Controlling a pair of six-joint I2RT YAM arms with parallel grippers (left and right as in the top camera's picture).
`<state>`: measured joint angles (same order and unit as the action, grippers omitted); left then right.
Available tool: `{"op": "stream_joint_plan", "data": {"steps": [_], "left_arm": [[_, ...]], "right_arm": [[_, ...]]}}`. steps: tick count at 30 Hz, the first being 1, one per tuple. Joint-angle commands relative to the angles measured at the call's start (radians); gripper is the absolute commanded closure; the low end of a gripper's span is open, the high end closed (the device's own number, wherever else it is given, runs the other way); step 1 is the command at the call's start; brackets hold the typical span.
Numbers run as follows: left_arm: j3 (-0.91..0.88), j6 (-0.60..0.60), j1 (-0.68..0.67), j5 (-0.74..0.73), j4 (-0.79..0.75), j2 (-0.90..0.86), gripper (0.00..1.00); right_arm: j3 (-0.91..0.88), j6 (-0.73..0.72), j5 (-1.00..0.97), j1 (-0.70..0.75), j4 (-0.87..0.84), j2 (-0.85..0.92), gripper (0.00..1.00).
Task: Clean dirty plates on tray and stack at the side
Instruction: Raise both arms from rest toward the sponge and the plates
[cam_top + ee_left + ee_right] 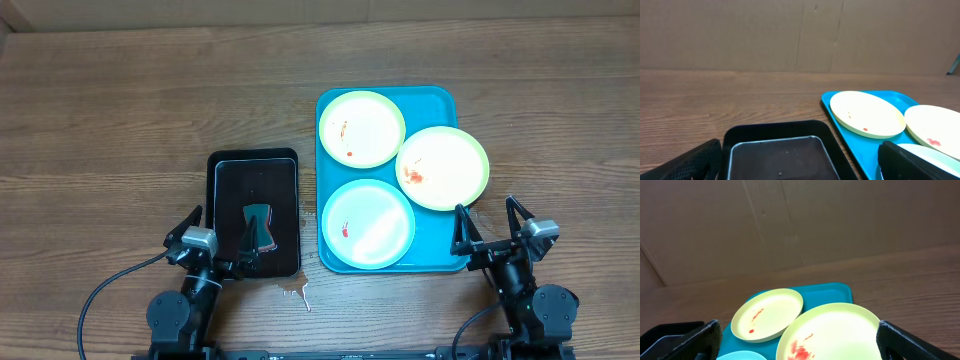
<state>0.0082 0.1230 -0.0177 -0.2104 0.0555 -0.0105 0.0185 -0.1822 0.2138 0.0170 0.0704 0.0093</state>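
**Not started: all the wiping and stacking lies ahead**

**Overhead.** You have three plates on the tray. They are the far plate, the right plate, which hangs over the tray's right rim, and the near plate. Each carries red smears, so none looks cleaned. No plate lies on the table beside the tray, so no stack has been begun.

The sponge lies in the black tray, just left of the tray. Your left gripper sits at the near end of the black tray. Its jaws are spread wide and hold nothing, and one finger is close to the sponge. Your right gripper is likewise spread wide and empty, off the tray's near right corner and just beside the right plate. A small wet patch marks the table in front of the black tray.

**Left wrist.** The two fingers stand far apart with nothing between them. Ahead you see the black tray and, to its right, the tray with the spotted far plate and the smeared right plate.

**Right wrist.** Here too the fingers are wide apart and empty. The right plate fills the foreground with a red smear near its left edge. The far plate lies behind it, streaked red.

As I judge it, the sponge has yet to be picked up, and all three plates remain to be wiped and moved off to the side.
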Motion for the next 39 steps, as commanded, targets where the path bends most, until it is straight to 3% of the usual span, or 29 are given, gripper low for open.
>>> {"op": "stream_joint_plan", "data": {"steps": [1,33,39], "left_arm": [[-0.003,-0.019,0.004,-0.019,0.0,0.0,0.0],[-0.003,0.014,0.004,-0.016,-0.004,0.0,0.0],[-0.002,0.072,0.004,-0.082,-0.116,0.0,0.0]], "right_arm": [[-0.01,0.008,0.007,-0.006,-0.006,-0.005,0.0],[-0.01,0.008,0.008,-0.006,-0.014,-0.005,0.0],[0.002,0.008,0.061,-0.006,-0.032,-0.005,0.0]]}}
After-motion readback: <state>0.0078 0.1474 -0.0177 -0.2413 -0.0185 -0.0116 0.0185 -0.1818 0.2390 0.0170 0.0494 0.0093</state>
